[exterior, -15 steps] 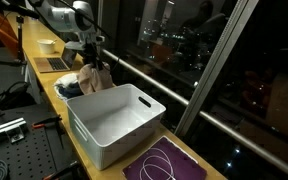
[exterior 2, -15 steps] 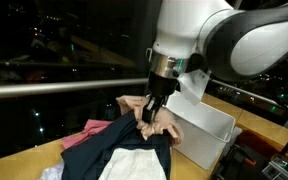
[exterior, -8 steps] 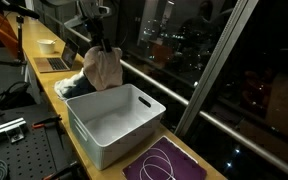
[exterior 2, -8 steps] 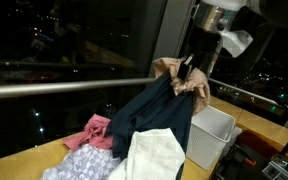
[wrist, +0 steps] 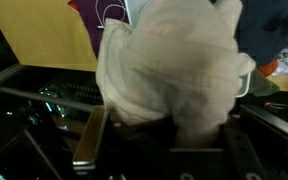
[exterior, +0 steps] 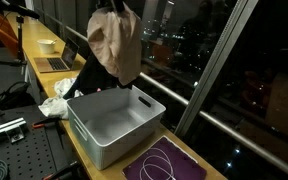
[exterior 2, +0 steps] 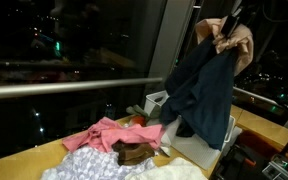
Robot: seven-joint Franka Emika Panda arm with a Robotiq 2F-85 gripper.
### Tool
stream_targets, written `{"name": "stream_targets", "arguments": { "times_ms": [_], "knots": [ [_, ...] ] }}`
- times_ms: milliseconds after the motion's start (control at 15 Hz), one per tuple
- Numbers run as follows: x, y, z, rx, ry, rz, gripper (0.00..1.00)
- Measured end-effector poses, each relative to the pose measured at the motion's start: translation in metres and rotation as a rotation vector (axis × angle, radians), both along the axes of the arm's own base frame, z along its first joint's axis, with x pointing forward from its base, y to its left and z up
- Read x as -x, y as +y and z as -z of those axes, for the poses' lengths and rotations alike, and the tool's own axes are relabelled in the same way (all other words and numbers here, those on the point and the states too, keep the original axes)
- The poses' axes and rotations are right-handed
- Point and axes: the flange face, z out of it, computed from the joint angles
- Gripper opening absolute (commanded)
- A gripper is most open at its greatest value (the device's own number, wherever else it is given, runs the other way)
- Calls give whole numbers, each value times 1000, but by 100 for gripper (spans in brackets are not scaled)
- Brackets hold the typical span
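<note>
Night-dark window glass [exterior: 214, 60] w/ a metal rail runs along the back edge of a long wooden worktop [exterior 2: 9, 165]. Gripper [exterior 2: 227, 25] is raised high above the worktop, jaws clamped tight on a bunched tan cloth [exterior: 114, 45]; fingers themselves are mostly buried in fabric. In the wrist view the same cloth [wrist: 174, 70] fills the centre of frame. A navy garment [exterior 2: 199, 90] is caught up w/ it and hangs from the same grip; its lower end drapes over the rim of a white bin [exterior: 114, 125], as seen in an exterior view. The bin stands mid-worktop and takes up approx. the full depth from the window edge to the front edge; interior looks bare in an exterior view [exterior: 109, 115]. Beside the bin, loose items lie on the worktop: pink cloth [exterior 2: 109, 135], a small brown piece [exterior 2: 134, 152] just beside it, a pale cloth [exterior 2: 84, 172] toward the front edge. On the bin's opp. side, at the worktop's end, lies a purple mat [exterior: 164, 162] w/ a white cord on it. Laptop [exterior: 50, 62] sits well apart, toward the far end.
</note>
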Motion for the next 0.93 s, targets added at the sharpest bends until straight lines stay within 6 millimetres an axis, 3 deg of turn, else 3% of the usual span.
{"name": "stream_targets", "arguments": {
  "times_ms": [200, 400, 667, 933],
  "knots": [
    [15, -22, -42, 17, -34, 24, 0],
    [20, -26, -65, 28, -57, 32, 0],
    [17, -18, -70, 36, -60, 24, 0],
    [5, -7, -52, 44, -24, 6, 0]
  ]
}}
